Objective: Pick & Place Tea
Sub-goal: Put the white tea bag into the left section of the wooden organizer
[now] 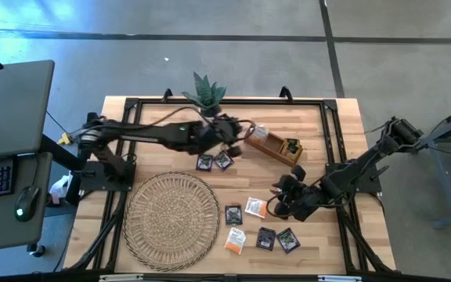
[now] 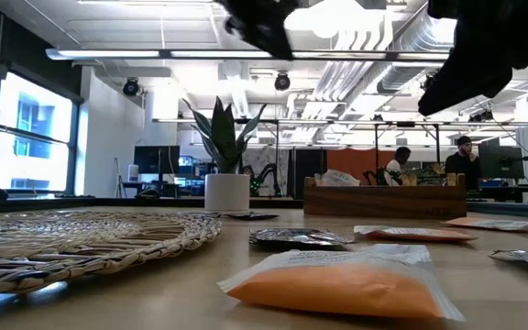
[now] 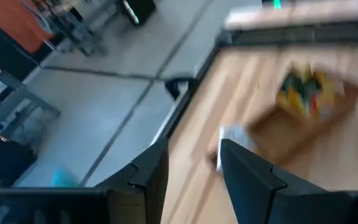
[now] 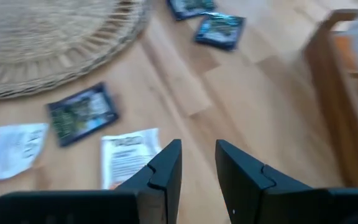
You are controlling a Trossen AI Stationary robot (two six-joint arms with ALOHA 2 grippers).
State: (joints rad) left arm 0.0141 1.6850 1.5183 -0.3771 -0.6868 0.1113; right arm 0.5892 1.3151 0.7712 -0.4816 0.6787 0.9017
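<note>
High view: both arms work around the brown wooden divided tray (image 1: 275,146).
Left gripper (image 1: 233,139) hangs just beside the tray's near end, jaws part open, holding nothing. Right gripper (image 1: 282,197), jaws part open and empty, hovers over the desk (image 1: 327,125) below the tray, near an orange-and-white sachet (image 1: 255,207). Dark sachets (image 1: 214,162) lie nearby. A flat packet could slip under closing jaws; the round woven mat (image 1: 171,220) and potted plant (image 1: 207,94) crowd the approach.

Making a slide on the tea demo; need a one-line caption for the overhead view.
Left gripper open near the wooden tray; right gripper open over scattered tea sachets.
</note>
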